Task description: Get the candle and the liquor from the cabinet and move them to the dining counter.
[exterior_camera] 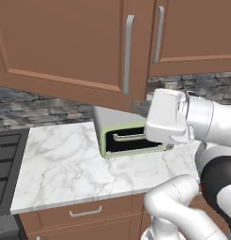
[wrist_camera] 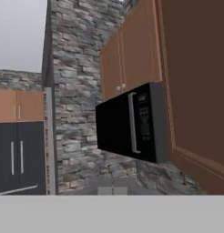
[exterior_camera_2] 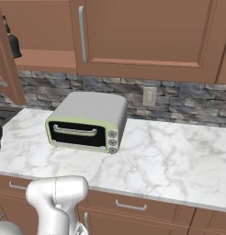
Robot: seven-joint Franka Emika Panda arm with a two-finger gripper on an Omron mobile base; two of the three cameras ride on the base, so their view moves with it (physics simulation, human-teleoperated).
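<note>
The cabinet (exterior_camera_2: 41, 57) stands open at the upper left of the right base view, its wooden shelf bare in the middle. The liquor (exterior_camera_2: 13, 43), a small black bottle, stands on that shelf at the far left, partly behind the swung-out door (exterior_camera_2: 4, 69). The candle is out of view, and so is the dining counter. My gripper's white hand (exterior_camera: 166, 118) hovers over the marble worktop, just below the open cabinet door (exterior_camera: 65, 47) and in front of the toaster oven. Its fingers show at the door's lower corner; it is shut, and I see nothing in it.
A pale-green toaster oven (exterior_camera_2: 87, 121) sits on the marble worktop (exterior_camera_2: 170, 156) under the cabinet. A black microwave (wrist_camera: 132, 123) hangs on the stone wall ahead of the hand. A stove (exterior_camera: 4, 159) borders the worktop's left end. Drawers (exterior_camera_2: 131, 204) run below.
</note>
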